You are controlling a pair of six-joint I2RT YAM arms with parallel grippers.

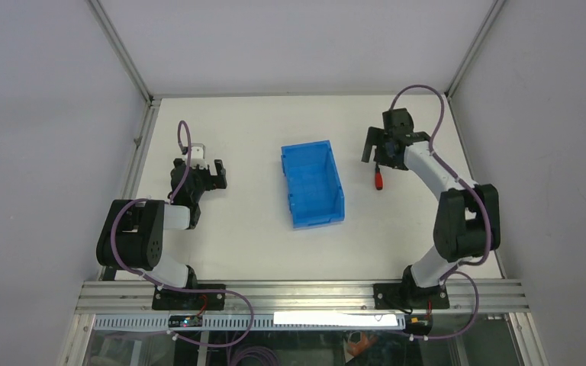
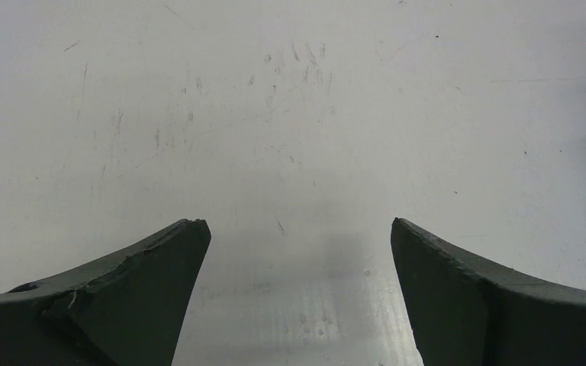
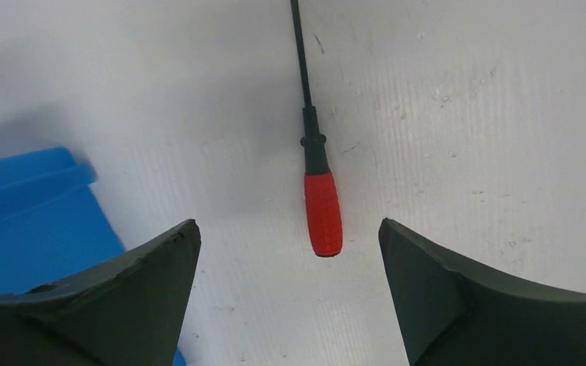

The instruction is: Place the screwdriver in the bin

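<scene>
Starting w/ white scuffed counter: hard and smooth, so expect sliding from any nudge. Next, blue bin mid-counter, upright, nothing seen inside from top cam. Tall walls, so could clip the rim w/ shaft tip on the carry if lifted too low. Prob light too, so could get shoved off spot by a bump.

Then left gripper, parked well left of bin w/ fingers apart and only bare counter between. No hazard there unless swung in.

Then right gripper, poised over screwdriver w/ fingers spread wide, clamped on nothing, no contact seen.

Last, the screwdriver itself: found flat on counter near bin's right side, not in it yet, red handle toward wrist cam, black shaft pointing away.

- Seeing handle right of ctr between fingers in wrist view, so expect right finger to hit first and roll or skid it sideways. Missed or skewed pinch likely.
- Slim + round, so need to go very low. Could scrape counter or squirt handle out on close.
- If gripped at handle end, leaves long shaft out front. Could pivot in the pinch and drop short of bin.
</scene>
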